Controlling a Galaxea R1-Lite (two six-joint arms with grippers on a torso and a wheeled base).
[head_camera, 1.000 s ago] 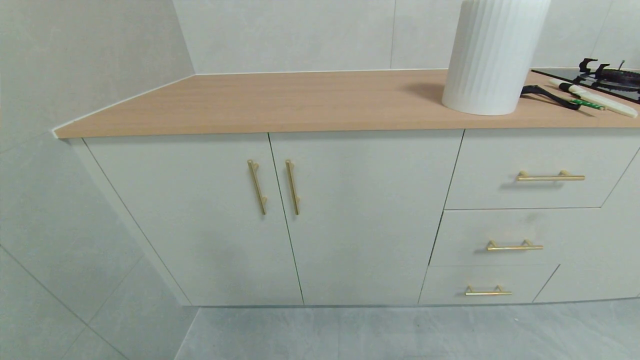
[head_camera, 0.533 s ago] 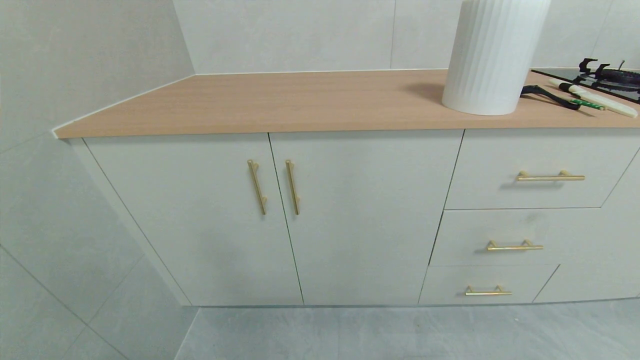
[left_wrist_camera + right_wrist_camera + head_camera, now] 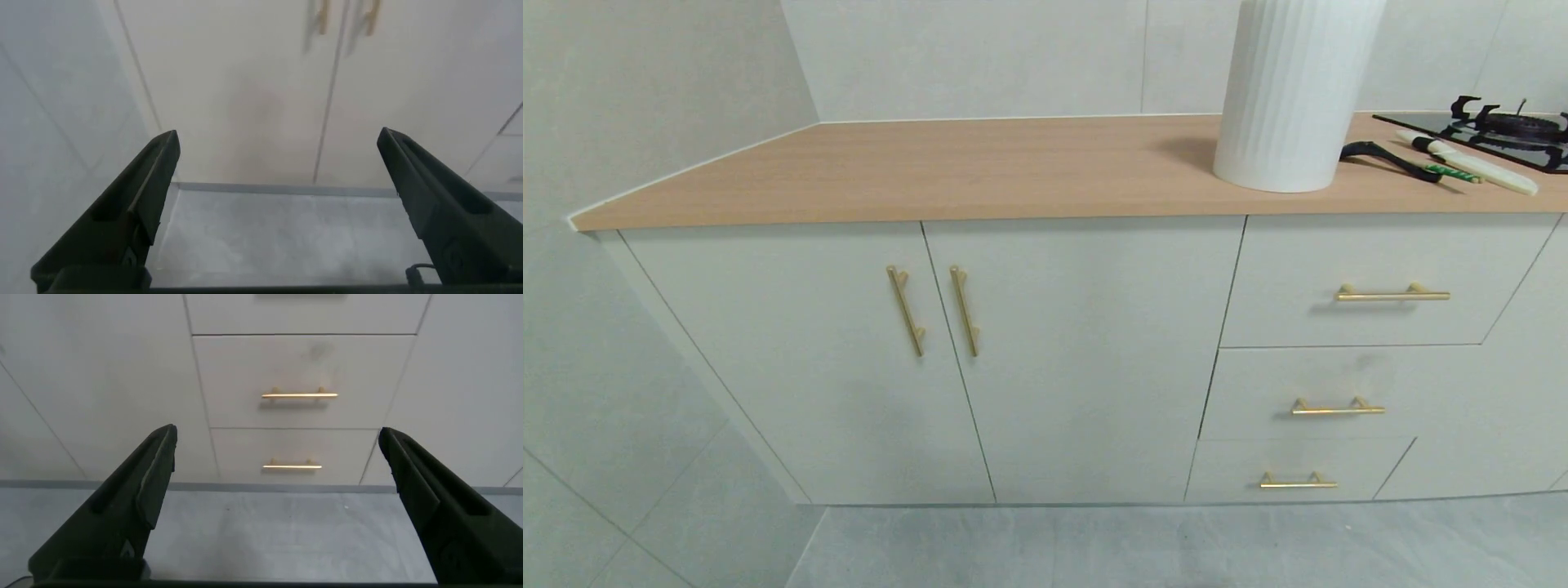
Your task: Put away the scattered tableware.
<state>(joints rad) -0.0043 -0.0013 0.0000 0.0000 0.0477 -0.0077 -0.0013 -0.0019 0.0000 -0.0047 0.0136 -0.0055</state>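
Note:
On the wooden countertop at the right lie a black-handled utensil, a white utensil and a thin green-handled one. They sit beside a tall white ribbed container. My left gripper is open and holds nothing; it hangs low over the floor, facing the double cabinet doors. My right gripper is open with nothing in it, low in front of the drawers, facing the middle drawer's gold handle.
A black stove grate sits at the counter's far right. Below are two cabinet doors with gold handles and three stacked drawers. A tiled wall closes off the left side. Grey floor lies in front.
The whole head picture has shifted a little to the left, so the camera has moved. Nothing on the counter has moved.

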